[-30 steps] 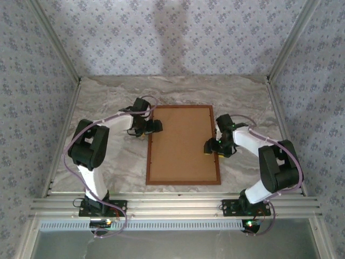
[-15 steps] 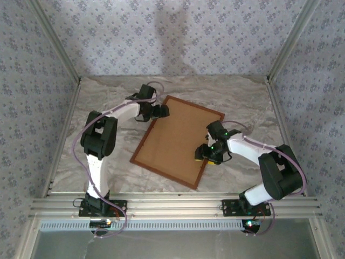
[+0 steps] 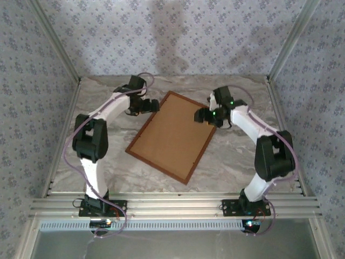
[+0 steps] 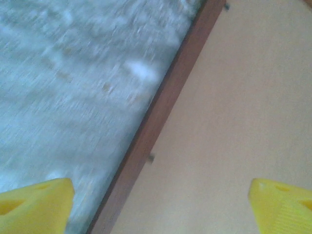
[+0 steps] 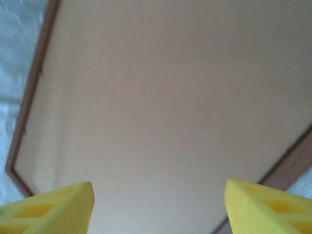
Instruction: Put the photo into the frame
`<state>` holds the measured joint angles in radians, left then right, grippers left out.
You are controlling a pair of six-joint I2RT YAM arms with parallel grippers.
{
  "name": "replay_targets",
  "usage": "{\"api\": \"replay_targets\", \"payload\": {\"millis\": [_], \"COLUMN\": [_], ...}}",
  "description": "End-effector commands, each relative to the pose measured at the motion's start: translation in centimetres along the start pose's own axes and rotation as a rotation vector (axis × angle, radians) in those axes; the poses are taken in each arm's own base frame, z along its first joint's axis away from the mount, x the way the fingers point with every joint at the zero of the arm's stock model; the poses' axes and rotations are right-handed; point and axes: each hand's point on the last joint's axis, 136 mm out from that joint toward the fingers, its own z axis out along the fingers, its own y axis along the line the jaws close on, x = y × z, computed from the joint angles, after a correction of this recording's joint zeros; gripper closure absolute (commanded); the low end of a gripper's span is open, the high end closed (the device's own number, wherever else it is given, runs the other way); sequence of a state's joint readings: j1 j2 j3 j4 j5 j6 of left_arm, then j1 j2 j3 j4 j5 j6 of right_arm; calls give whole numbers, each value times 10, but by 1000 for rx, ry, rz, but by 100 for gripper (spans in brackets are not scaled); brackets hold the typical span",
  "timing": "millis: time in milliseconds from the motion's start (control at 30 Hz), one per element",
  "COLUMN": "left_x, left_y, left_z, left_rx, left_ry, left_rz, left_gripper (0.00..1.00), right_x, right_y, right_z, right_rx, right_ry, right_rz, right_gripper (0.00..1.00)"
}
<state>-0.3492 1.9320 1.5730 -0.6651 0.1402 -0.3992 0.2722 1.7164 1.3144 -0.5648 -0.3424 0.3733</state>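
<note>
We record the frame (image 3: 149,121), backing board (image 3: 172,135) uppermost, now swung askew at picture centre, left jaws and right jaws wide, empty: released, we judge.

The frame (image 4: 156,117) has narrow bars of smooth reddish-brown wood. The board (image 5: 161,107) inside it is matt tan, like pressed cardboard — plain and even. The table (image 3: 237,162) looks like grey-veined marble. The fingertips (image 4: 34,202) are matt yellow plastic, the rails (image 3: 172,206) ribbed bare metal.
</note>
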Motion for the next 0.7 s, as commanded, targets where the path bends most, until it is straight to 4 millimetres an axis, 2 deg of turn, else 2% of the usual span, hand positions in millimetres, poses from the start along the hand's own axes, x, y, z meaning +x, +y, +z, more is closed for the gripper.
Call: {"api": "replay_targets", "payload": {"millis": [0, 167, 233, 300, 500, 667], "left_x": [42, 98, 118, 139, 183, 187], "left_y": [7, 13, 13, 18, 19, 15], "left_z": [-40, -61, -65, -68, -56, -36], "left_rx": [-36, -45, -45, -53, 14, 60], "left_ry": [60, 97, 107, 131, 205, 197], "left_rz": [-53, -166, -197, -229, -325, -358], "left_gripper": [2, 1, 1, 1, 1, 1], "right_x": [-28, -80, -94, -107, -127, -121], "right_y": [-20, -46, -56, -70, -95, -98], "right_z": [7, 22, 31, 41, 71, 95], "right_rx": [62, 115, 124, 138, 140, 59], "right_ry": [29, 13, 1, 3, 26, 65], "right_rz": [-39, -47, -37, -20, -15, 25], "right_gripper": [24, 15, 10, 0, 0, 0]}}
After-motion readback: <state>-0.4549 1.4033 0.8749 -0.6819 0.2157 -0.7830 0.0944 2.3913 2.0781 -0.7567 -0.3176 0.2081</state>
